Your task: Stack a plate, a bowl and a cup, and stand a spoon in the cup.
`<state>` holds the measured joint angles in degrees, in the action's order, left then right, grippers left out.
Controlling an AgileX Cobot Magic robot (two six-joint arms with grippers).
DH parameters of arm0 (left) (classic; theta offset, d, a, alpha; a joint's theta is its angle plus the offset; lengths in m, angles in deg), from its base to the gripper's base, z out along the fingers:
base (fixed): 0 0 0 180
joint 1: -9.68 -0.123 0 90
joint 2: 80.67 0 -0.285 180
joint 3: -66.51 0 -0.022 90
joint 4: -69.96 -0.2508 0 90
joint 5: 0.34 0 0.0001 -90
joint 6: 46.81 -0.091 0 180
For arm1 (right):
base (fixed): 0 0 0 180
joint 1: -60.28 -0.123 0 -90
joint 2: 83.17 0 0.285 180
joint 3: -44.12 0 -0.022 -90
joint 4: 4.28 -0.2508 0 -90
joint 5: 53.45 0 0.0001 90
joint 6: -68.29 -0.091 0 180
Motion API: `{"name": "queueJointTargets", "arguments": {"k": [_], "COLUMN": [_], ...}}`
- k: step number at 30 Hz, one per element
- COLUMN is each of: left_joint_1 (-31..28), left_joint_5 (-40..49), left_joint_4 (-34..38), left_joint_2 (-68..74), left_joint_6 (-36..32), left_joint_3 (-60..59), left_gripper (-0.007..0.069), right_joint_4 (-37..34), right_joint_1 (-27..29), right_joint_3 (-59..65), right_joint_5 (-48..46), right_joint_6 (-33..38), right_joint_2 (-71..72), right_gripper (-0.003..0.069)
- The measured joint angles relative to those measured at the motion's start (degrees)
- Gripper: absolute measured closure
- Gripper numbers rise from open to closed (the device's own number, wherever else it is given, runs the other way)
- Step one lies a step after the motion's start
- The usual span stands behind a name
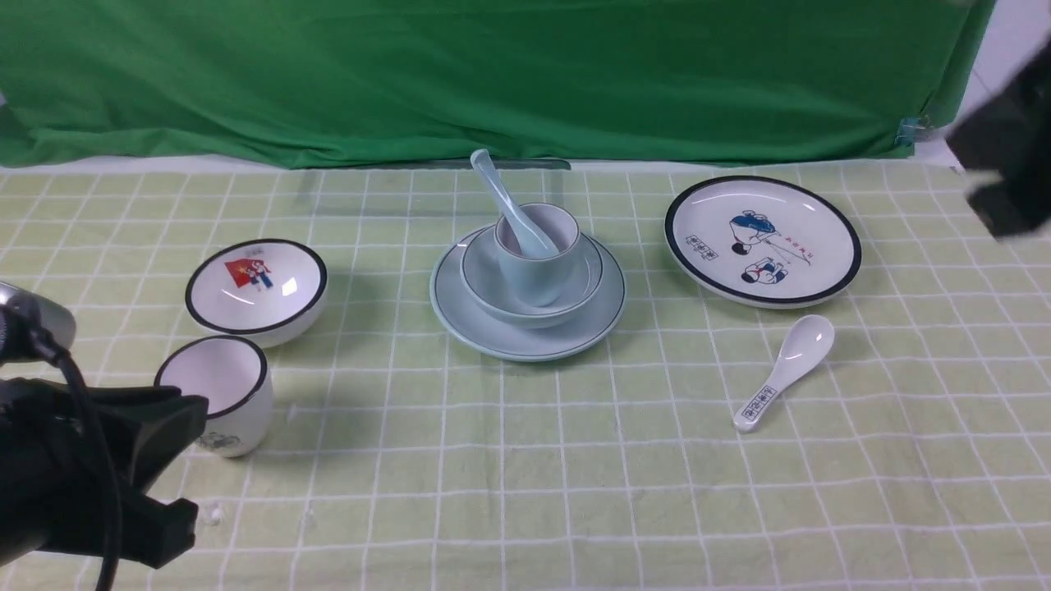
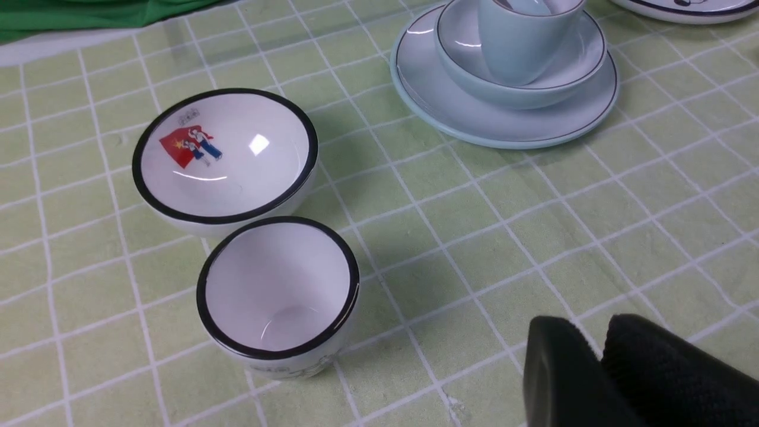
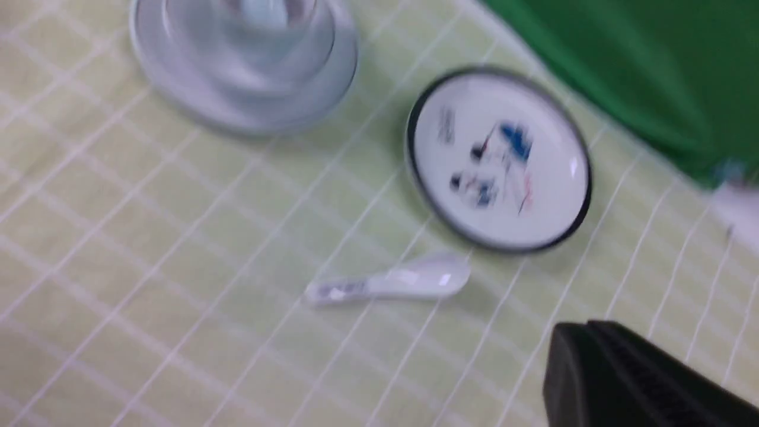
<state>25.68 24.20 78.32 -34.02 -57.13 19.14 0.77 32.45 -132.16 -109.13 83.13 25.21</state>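
Setting: staged lab or studio tabletop. Evidence: green backdrop cloth (image 1: 525,74) hung behind, pale green checked tablecloth (image 1: 525,460) over the surface, bare white wall (image 1: 1008,41) beside the backdrop.

plate (image 1: 491,335): pale blue, round, thin dark rim line; lies flat on the table (image 1: 575,476), mid-width, toward the far side; bottom of the stack.
bowl (image 1: 479,275): pale blue, upright, centred on the plate.
cup (image 1: 535,277): pale blue, handleless, upright inside the bowl.
spoon (image 1: 502,193): pale blue-white; scoop down in the cup, handle leaning up toward the far left.
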Motion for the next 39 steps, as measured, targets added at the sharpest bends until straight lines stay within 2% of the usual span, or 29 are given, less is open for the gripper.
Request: {"name": "queueJointTargets", "arguments": {"k": [1,3,4,5,9,10,13,15,19,26,29,31,33,34,36,39], "left_joint_1": [0.0,0.0,0.0,0.0,0.0,0.0,0.0,0.0,0.0,0.0,0.0,0.0,0.0,0.0,0.0,0.0], "left_joint_5": [0.0,0.0,0.0,0.0,0.0,0.0,0.0,0.0,0.0,0.0,0.0,-0.5,-1.0,-1.1,-1.7,-2.3], "left_joint_4": [0.0,0.0,0.0,0.0,0.0,0.0,0.0,0.0,0.0,0.0,-0.4,-0.9,-0.9,-0.9,-1.5,-1.7], "left_joint_2": [0.0,0.0,0.0,0.0,0.0,0.0,0.0,0.0,0.0,0.0,0.0,0.0,0.0,0.0,0.0,0.1], "left_joint_6": [0.0,0.0,0.0,0.0,0.0,0.0,0.0,0.0,0.0,0.0,0.0,0.0,0.0,0.0,0.0,0.0], "left_joint_3": [0.0,0.0,0.0,0.0,0.0,0.0,0.0,0.0,0.0,0.0,0.0,0.0,0.0,0.0,0.0,0.0], "left_gripper": [0.0552,0.0549,0.0549,0.0548,0.0546,0.0545,0.0542,0.054,0.0538,0.0529,0.0527,0.0527,0.0526,0.0526,0.0524,0.0522], "right_joint_4": [-0.3,-3.1,-3.1,-6.3,-13.6,-13.8,-14.9,-15.1,-15.2,-13.3,-12.5,-11.7,-10.8,-10.8,-10.0,-9.7], "right_joint_1": [0.0,0.0,0.0,0.0,0.0,0.0,0.0,0.0,0.0,1.3,5.5,13.6,18.3,18.8,23.6,26.2], "right_joint_3": [3.0,14.8,15.8,24.8,44.8,45.7,58.7,65.6,72.1,74.1,74.1,74.0,74.0,74.0,74.0,74.0], "right_joint_5": [1.5,10.3,11.3,20.0,40.4,42.0,51.8,54.5,55.4,45.4,43.9,44.5,44.3,44.2,43.4,43.1], "right_joint_6": [-0.5,-1.9,-1.9,-2.3,-3.0,-3.0,-3.0,-3.0,-3.0,-3.0,-3.0,-3.5,-4.7,-4.8,-7.1,-8.3], "right_joint_2": [2.3,11.2,12.1,18.7,33.8,34.5,44.8,49.1,53.5,58.3,62.2,63.7,63.8,63.8,63.8,63.8], "right_gripper": [0.0647,0.0647,0.0647,0.0647,0.0647,0.0647,0.0642,0.0638,0.0629,0.0624,0.0636,0.0646,0.0646,0.0646,0.0646,0.0646]}}
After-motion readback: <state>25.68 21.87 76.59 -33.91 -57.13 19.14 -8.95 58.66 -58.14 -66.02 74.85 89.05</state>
